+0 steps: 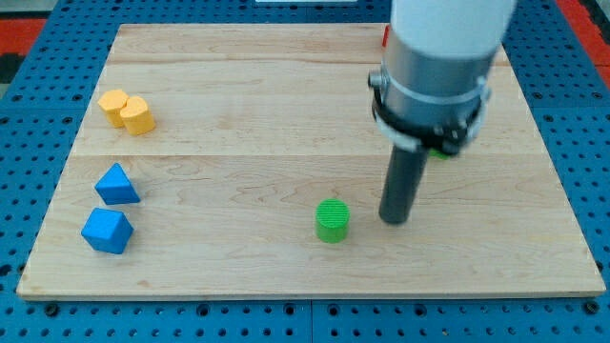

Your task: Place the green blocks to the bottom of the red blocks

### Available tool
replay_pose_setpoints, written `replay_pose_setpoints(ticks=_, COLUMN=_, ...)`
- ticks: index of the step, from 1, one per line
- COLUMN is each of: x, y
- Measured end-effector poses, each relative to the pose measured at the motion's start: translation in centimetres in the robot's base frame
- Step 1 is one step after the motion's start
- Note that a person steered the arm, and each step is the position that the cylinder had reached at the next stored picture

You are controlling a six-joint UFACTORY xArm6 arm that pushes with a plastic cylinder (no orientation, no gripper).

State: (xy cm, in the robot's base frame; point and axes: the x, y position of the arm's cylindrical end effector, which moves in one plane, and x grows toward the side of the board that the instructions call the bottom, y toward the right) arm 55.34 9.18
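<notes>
Green ribbed cylinder block [333, 220] sits just left of my tip [395, 221], a bare dark rod gripping nothing. A second green block [440, 152] and red block [387, 36] peek from behind the arm. Likely next: nudging the cylinder rightward, below the red.

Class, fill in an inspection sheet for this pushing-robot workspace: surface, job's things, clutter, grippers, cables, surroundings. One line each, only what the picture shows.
Surface: pale wooden board, flat, lying on a blue perforated base.
Job's things: green cylinder near the view's bottom centre; a sliver of a second green block and a sliver of red show beside the arm, mostly hidden, shapes unclear.
Clutter: two yellow blocks touching at the view's upper left; two blue blocks below them, close together.
Grippers: none; my tip sits just to the view's right of the green cylinder, apart from it.
Cables: nothing seen.
Surroundings: blue pegboard; red strip at the top corners.
</notes>
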Motion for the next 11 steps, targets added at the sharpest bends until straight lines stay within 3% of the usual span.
replay_pose_setpoints(ticks=2, x=-0.4, y=-9.8)
replay_pose_setpoints(ticks=6, x=-8.1, y=-17.9)
replay_pose_setpoints(ticks=8, x=-10.8, y=-7.5)
replay_pose_setpoints(ticks=10, x=-15.0, y=-10.0)
replay_pose_setpoints(ticks=11, x=-14.9, y=-0.9)
